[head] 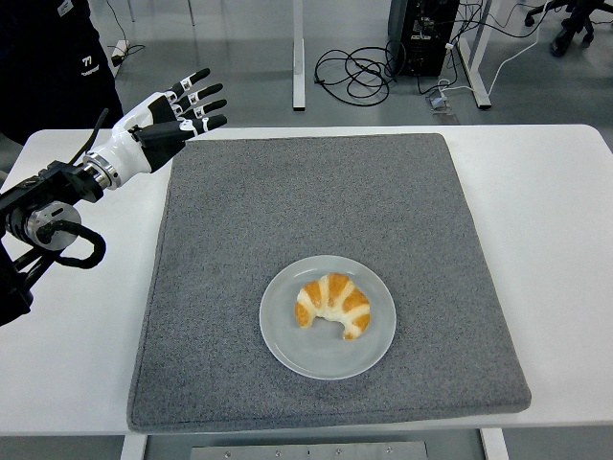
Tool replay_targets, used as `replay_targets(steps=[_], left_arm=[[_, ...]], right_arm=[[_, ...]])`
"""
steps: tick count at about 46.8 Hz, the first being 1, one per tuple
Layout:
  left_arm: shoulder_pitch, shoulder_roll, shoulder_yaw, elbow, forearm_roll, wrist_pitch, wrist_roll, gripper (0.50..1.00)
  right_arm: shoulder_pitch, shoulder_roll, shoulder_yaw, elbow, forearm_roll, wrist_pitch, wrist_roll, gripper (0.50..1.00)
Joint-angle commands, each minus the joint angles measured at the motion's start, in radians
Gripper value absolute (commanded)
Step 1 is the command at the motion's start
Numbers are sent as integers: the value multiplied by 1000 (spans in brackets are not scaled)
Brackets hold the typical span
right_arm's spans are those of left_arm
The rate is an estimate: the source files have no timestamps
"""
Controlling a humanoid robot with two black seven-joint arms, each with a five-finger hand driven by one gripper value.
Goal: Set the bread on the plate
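Observation:
A golden croissant [333, 305] lies on the round grey plate [287, 347], which sits on the grey mat [402, 211] near its front. My left hand [177, 110] hovers over the mat's far left corner, well away from the plate. Its fingers are spread and hold nothing. The right arm does not show.
A person in dark clothing [53, 62] stands at the top left behind the table. White table surface [546, 240] flanks the mat on both sides. Cables and desk legs lie on the floor beyond the far edge.

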Motion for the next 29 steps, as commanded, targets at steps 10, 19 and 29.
replay_targets(steps=[10, 19, 29], left_arm=[[44, -25, -1, 56, -65, -127, -1, 958], [60, -40, 2, 70, -63, -128, -3, 965], [63, -43, 5, 71, -62, -128, -1, 966]], right_arm=[[0, 0, -1, 1, 0, 0, 1, 1000], [-1, 0, -2, 1, 0, 0, 1, 1000], [-2, 0, -4, 3, 0, 0, 1, 1000]])
